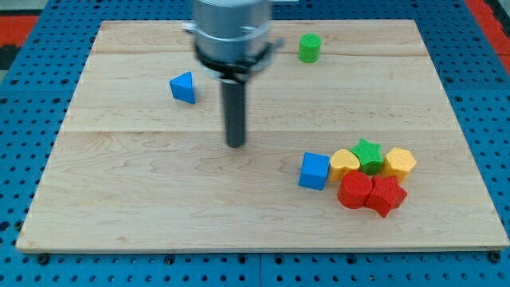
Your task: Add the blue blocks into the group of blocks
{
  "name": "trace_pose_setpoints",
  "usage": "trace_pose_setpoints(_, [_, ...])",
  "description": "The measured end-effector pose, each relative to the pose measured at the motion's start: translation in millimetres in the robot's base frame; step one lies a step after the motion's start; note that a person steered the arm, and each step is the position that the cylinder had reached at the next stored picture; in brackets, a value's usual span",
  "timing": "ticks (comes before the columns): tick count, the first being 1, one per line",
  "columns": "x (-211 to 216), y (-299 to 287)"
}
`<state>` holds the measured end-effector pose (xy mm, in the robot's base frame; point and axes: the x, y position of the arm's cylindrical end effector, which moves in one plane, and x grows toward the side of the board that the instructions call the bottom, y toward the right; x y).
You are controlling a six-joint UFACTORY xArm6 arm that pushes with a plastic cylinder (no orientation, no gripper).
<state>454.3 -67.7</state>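
The light wooden board (159, 207) lies on a blue perforated table (24, 119), and my tip (236, 144), the lower end of the straight dark rod, stands near the middle of the board, a little toward the view's left. The tool is only a plain rod, so it has nothing to spread or to press together, and it pinches nothing; the tip touches no block. The blue triangular block (183, 87) lies alone toward the view's upper left, up and to the left of my tip and apart from it. The blue cube block (314, 171) lies to the view's lower right of my tip, just beside the group of blocks at its left edge; it seems to touch the yellow heart-shaped block (343, 164), but I cannot tell this for sure. The group sits in the lower right part of the board. In it, the green star-shaped block (368, 154) is between the yellow heart-shaped block and the yellow hexagonal block (399, 163), and below them the red round block (355, 191) and the red star-shaped block (386, 194) lie side by side, close together. The green cylinder block (309, 48) stands alone near the view's top edge of the board, well apart from the group and from both blue blocks.
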Motion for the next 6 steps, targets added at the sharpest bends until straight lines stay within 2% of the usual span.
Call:
trace_pose_setpoints(1, [-17.0, -98.8])
trace_pose_setpoints(2, [-81.1, -110.0])
trace_pose_setpoints(3, [-115.5, -81.2])
trace_pose_setpoints(4, [-87.9, -26.4])
trace_pose_setpoints(6, [-5.8, 97.7])
